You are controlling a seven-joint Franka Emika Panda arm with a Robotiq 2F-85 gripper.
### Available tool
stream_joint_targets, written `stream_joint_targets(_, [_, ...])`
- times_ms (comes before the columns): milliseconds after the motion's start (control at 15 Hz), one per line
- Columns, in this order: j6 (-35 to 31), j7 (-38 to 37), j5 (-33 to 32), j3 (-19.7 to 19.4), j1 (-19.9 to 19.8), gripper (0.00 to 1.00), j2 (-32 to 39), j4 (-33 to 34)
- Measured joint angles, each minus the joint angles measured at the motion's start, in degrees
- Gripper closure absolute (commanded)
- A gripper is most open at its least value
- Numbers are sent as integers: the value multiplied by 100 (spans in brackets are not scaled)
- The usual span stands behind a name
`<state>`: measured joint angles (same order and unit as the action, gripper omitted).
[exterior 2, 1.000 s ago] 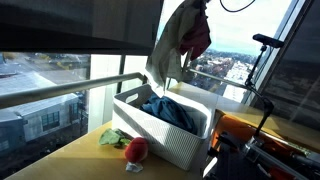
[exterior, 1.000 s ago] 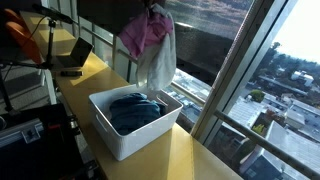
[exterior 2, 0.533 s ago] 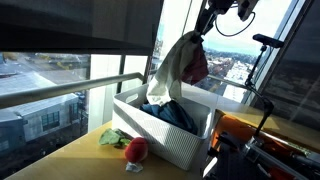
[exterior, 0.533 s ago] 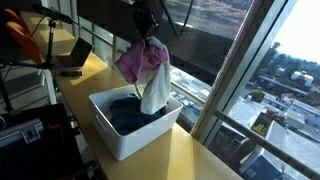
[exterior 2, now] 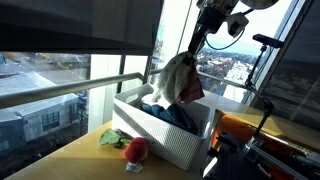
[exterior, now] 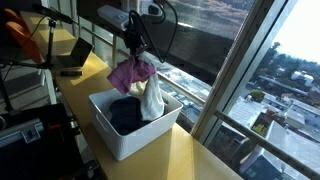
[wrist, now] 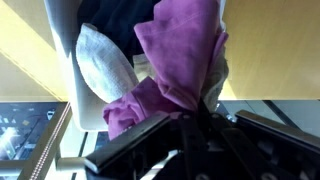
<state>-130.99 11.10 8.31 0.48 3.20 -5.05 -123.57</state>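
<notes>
In an exterior view, gripper [exterior: 134,52] pinched tight on the bunched tops of one magenta cloth [exterior: 131,76] and one white cloth [exterior: 152,98]. Gathered so, probably, to hang as a single bundle, lower ends dipping into the one white bin [exterior: 118,140] near the window edge of the yellow table [exterior: 195,155], over one dark blue garment [exterior: 122,112] heaped within the walls. In an exterior view, one red round object [exterior 2: 136,150] and one green soft object [exterior 2: 113,138] on the table just beside the bin. In the wrist view, jaws pressed together on a magenta fold, white cloth alongside, bin below.
</notes>
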Motion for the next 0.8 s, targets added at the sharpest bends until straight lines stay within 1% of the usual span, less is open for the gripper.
stream_joint_targets(200, [-53,-39,0,166,116,98,108,-51])
stream_joint_targets(333, [-59,-41,0,211,158,98,134,-96])
stream_joint_targets(800, [-81,-41,-4,148,38,98,159,-282])
